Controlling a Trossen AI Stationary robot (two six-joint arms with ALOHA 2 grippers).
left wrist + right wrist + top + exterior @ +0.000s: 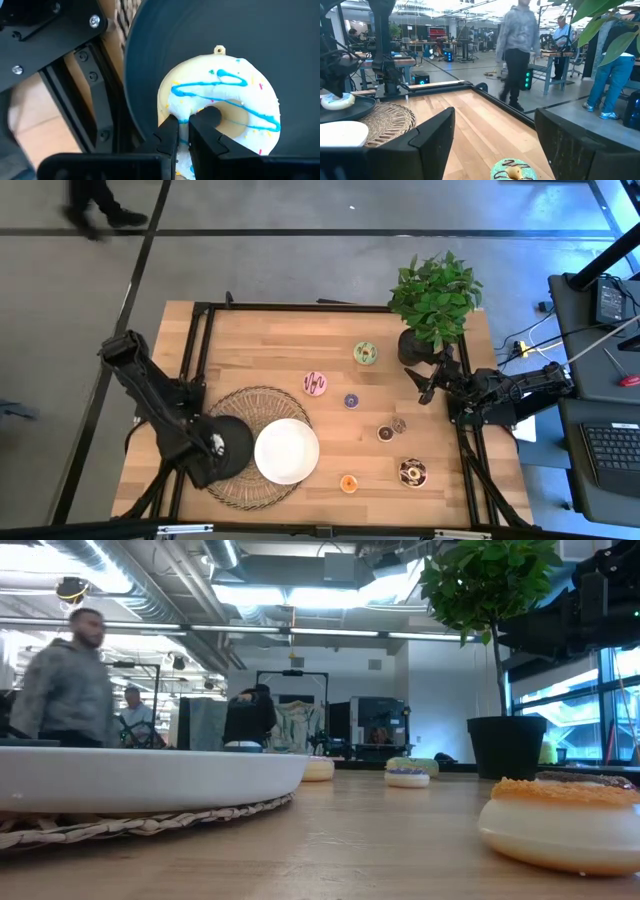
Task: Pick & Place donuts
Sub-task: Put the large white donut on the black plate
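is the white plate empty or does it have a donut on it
Empty. The high view shows the white plate bare; the left gripper holds the white donut over the black plate beside it.

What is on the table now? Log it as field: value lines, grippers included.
left gripper: shut on the white donut with blue icing lines, over the black plate
right gripper: open, empty, beside the potted plant
white plate: empty, on the woven mat
loose donuts on wood: green donut, pink donut, purple donut, two brown donuts, orange donut, dark sprinkled donut
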